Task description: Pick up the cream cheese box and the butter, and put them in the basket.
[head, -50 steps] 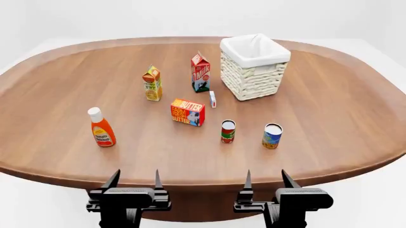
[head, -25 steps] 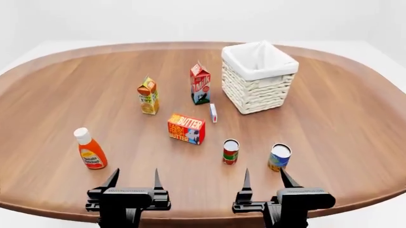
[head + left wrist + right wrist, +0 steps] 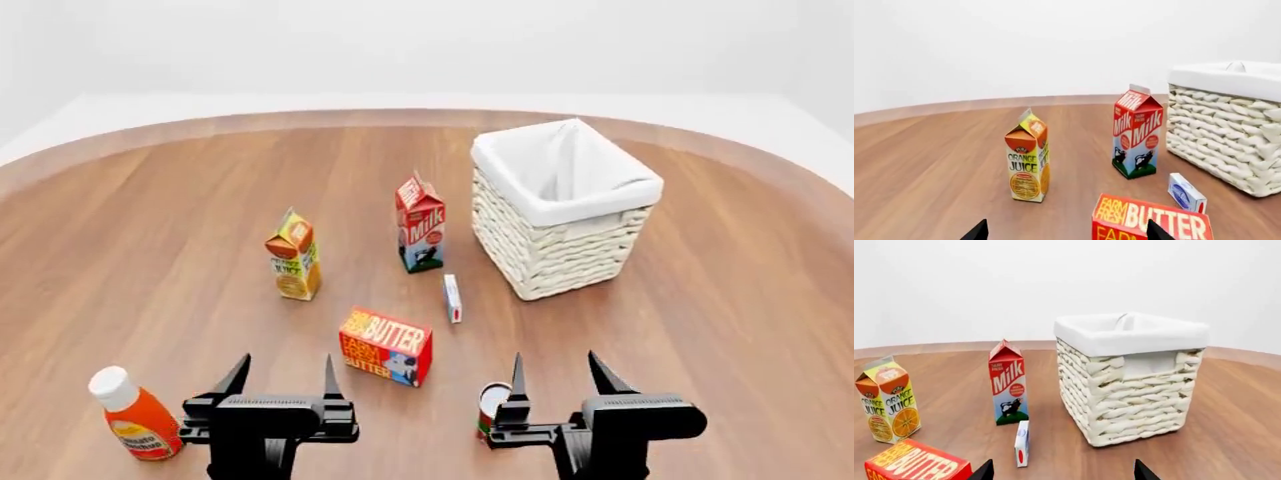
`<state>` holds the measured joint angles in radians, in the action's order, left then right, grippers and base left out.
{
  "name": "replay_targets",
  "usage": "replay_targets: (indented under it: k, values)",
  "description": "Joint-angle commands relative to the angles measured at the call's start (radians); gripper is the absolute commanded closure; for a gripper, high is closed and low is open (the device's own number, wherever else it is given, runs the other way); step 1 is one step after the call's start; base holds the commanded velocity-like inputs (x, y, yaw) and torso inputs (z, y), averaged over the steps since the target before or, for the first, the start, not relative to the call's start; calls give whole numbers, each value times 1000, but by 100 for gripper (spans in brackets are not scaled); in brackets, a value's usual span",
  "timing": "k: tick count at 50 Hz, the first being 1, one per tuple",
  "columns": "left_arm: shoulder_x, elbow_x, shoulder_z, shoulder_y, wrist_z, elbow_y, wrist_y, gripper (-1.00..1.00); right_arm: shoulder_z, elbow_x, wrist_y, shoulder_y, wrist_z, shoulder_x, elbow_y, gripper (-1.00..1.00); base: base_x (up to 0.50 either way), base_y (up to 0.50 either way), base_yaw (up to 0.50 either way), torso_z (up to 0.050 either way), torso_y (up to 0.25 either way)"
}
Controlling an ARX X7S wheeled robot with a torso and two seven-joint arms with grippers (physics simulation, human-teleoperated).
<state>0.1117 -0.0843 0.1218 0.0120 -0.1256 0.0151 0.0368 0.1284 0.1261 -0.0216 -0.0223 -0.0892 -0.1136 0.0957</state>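
Both black grippers, left (image 3: 280, 378) and right (image 3: 555, 376), stand empty with jaws apart at frame bottom, below the red-orange rectangular butter box (image 3: 384, 346), thin white cream cheese box (image 3: 453, 298) and white wicker basket (image 3: 566, 240).

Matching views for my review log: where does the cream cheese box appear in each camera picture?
Head view: the cream cheese box stands mid-table, between the butter and the basket.
Left wrist view, lower right, just before the basket.
Right wrist view, low centre, left of the basket.
Shared landmark: the milk carton, just behind it in every view.
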Motion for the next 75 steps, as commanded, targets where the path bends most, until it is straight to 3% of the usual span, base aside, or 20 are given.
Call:
replay_targets:
  k: [1, 23, 56, 75]
  values:
    - [11, -7, 13, -1, -13, -3, 1, -100, 13, 9, 3, 1, -12, -10, -3, -100, 500, 0, 0, 0, 0]
    - [27, -18, 33, 3, -32, 1, 6, -100, 34, 16, 14, 10, -37, -23, -20, -100, 490, 0, 0, 0, 1]
    - [46, -35, 58, 8, -53, 12, 18, -100, 62, 40, 59, 5, -44, -46, -10, -100, 0, 110, 0, 0, 0]
    - [56, -37, 73, 9, -66, 11, 20, -100, 77, 53, 66, 8, -51, -54, -16, -100, 326, 0, 0, 0, 1]
